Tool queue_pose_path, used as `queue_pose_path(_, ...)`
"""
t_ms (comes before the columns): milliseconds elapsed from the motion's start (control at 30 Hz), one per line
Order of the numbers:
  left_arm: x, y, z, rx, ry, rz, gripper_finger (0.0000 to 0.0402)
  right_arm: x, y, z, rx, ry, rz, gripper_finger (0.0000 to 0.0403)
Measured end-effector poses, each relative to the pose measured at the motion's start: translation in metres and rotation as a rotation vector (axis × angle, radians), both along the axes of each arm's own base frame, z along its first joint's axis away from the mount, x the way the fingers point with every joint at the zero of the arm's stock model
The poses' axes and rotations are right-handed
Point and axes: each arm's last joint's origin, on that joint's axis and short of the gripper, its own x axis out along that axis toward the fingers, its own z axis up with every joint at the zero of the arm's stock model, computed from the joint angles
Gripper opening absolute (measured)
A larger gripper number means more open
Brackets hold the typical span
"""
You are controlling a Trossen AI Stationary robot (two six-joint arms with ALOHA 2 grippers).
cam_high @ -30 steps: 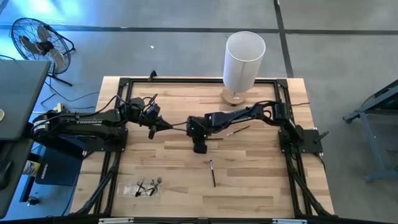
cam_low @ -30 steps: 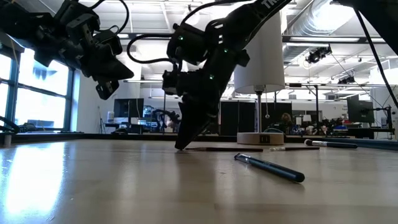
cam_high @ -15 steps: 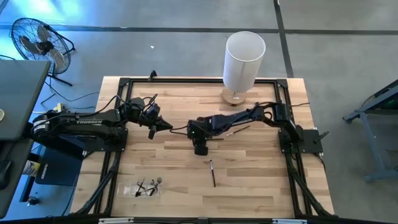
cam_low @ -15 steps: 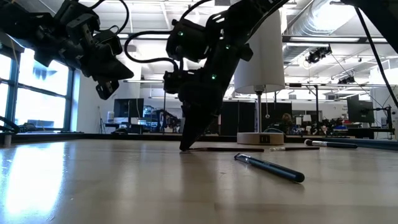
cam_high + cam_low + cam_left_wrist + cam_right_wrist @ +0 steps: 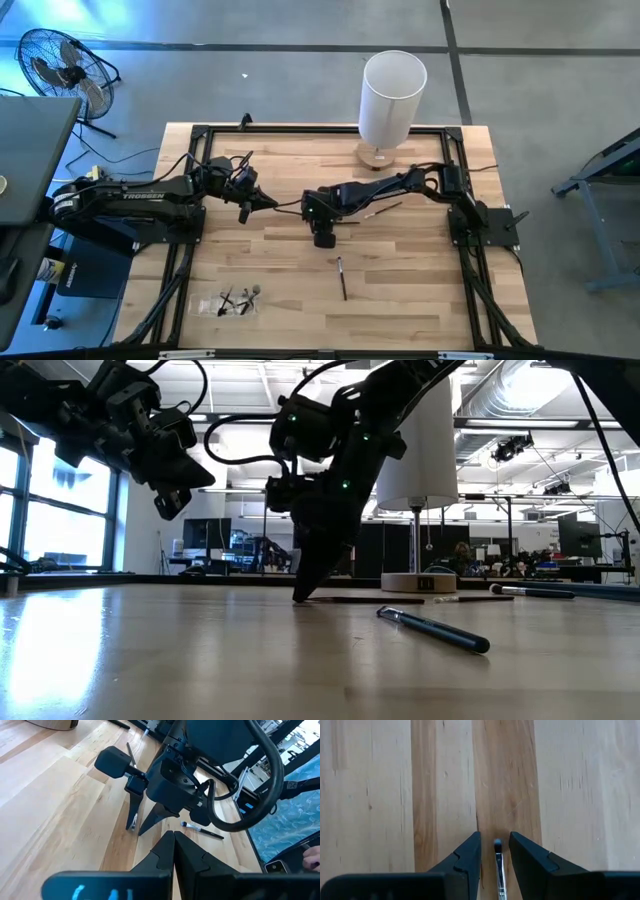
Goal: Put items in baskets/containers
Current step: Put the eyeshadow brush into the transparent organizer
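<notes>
My right gripper (image 5: pixel 495 837) stands open at the table's middle (image 5: pixel 320 224), pointing steeply down. Its two fingers straddle one end of a thin dark brush (image 5: pixel 498 865) lying flat on the wood (image 5: pixel 360 599), with a gap on each side; the fingertips (image 5: pixel 300 596) are down at the table top. My left gripper (image 5: pixel 174 847) is shut on nothing and hangs above the table's left part (image 5: pixel 262 201). A see-through container (image 5: pixel 238 302) with several brushes in it lies near the front left.
Another brush (image 5: pixel 342 278) lies toward the near edge, seen close in the low view (image 5: pixel 432 630). More brushes (image 5: pixel 382 209) lie under the right arm. A white cylinder on a wooden base (image 5: pixel 392 98) stands at the far edge. A black frame (image 5: pixel 300 130) borders the table.
My right gripper has tipped more steeply downward over the brush's end, its fingertips staying at the table top and its fingers staying equally far apart. The brush has not moved.
</notes>
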Motion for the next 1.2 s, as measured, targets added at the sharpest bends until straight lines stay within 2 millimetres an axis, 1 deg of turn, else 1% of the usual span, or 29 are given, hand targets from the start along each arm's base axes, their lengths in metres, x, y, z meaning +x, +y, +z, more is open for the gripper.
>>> queue_pose_path(200,0.0,0.0,0.0,0.0,0.0,0.0,0.0001,0.005,-0.002,0.002,0.001,-0.067,-0.021,0.0099)
queue_pose_path(433,0.0,0.0,0.0,0.0,0.0,0.002,0.0001,-0.004,-0.003,0.0,-0.013,0.042,0.007,0.0099)
queue_pose_path(667,0.0,0.0,0.0,0.001,0.0,0.002,0.0001,-0.006,-0.003,0.0,-0.007,0.061,0.019,0.0097)
queue_pose_path(767,0.0,0.0,0.0,0.001,0.0,0.003,0.0001,-0.006,-0.003,0.0,0.001,0.064,0.029,0.0081)
queue_pose_path(900,0.0,0.0,0.0,0.004,0.002,0.014,0.0001,-0.006,-0.002,-0.001,0.043,0.054,0.06,0.0019)
queue_pose_path(933,0.0,0.001,0.0,0.009,0.004,0.029,0.0001,-0.005,-0.001,0.0,0.055,0.044,0.064,0.0011)
queue_pose_path(1033,0.0,0.003,0.0,0.025,0.011,0.082,0.0001,-0.001,-0.001,0.001,0.067,0.002,0.044,0.0011)
queue_pose_path(1100,0.0,0.003,-0.001,0.035,0.015,0.114,0.0001,0.002,0.0,0.001,0.08,-0.037,0.017,0.0005)
queue_pose_path(1200,0.0,0.004,-0.001,0.04,0.016,0.129,0.0001,0.008,0.0,0.002,0.131,-0.094,-0.019,0.0003)
